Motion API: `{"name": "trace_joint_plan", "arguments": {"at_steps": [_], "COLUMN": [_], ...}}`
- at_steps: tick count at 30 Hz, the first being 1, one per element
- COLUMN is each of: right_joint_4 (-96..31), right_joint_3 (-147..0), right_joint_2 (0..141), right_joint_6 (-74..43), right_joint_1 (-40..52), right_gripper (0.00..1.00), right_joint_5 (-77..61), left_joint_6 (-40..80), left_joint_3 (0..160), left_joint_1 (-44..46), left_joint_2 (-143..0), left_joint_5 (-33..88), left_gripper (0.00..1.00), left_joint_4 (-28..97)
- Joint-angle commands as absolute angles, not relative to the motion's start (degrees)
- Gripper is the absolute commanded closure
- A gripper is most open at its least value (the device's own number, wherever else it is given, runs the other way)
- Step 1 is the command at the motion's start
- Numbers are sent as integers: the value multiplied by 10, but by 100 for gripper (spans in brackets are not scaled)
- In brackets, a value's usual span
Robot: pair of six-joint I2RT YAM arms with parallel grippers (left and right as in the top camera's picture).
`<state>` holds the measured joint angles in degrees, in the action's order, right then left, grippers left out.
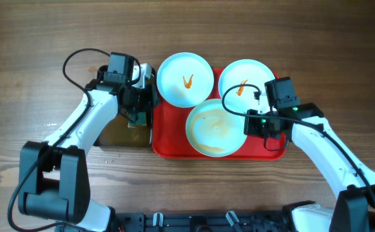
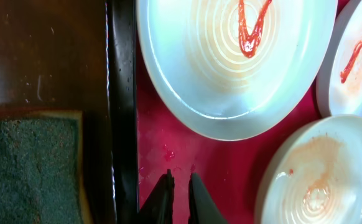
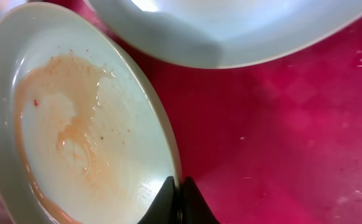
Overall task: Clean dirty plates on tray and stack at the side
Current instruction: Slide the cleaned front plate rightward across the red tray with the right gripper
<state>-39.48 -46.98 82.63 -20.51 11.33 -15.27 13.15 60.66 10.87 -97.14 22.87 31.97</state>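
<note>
Three pale plates lie on the red tray (image 1: pixel 271 151). The back-left plate (image 1: pixel 185 78) and the back-right plate (image 1: pixel 245 80) each carry an orange squiggle. The front plate (image 1: pixel 216 127) is smeared orange. My right gripper (image 1: pixel 250 125) is shut on that plate's right rim, one finger inside and one outside; the right wrist view shows the right gripper (image 3: pixel 179 182) pinching the smeared plate (image 3: pixel 75 124). My left gripper (image 2: pixel 180 179) hangs shut and empty over the red tray's (image 2: pixel 162 137) left edge, in front of the squiggle plate (image 2: pixel 231 62). From above, the left gripper (image 1: pixel 146 106) sits at the tray's left side.
A black tray (image 1: pixel 120 132) of brown water lies left of the red tray, its rim (image 2: pixel 124 93) right beside my left fingers. A green sponge (image 2: pixel 28 168) rests in it. Bare wooden table surrounds both trays.
</note>
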Motion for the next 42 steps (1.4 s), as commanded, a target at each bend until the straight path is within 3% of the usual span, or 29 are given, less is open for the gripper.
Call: {"name": "trace_joint_plan", "arguments": {"at_steps": [1,8,13,26,35,42], "right_joint_4": [-425,-477,-449,-441,-442,-475], "right_joint_3": [-485,-503,-511,-510,-510,-510], "right_joint_2": [827,796,741,823,850,850], "right_joint_6": [-197,-208,-185,-170,-196,-291], "right_joint_1": [114,114,114,114,114,114], "right_gripper": [96,96,96,96,96,96], "right_joint_5": [-119,-48,-33,-331,-314,-158], "left_joint_6": [131,131,130,130,130,130], "left_joint_3": [612,612,612,612,612,612], "left_joint_1": [112,112,112,112,112,112], "left_joint_2": [-959,-959,-959,-959,-959,-959], "left_joint_5": [240,239,239,237,237,234], "left_gripper": [93,93,93,93,93,93], "left_joint_4": [321,321,321,322,328,328]}}
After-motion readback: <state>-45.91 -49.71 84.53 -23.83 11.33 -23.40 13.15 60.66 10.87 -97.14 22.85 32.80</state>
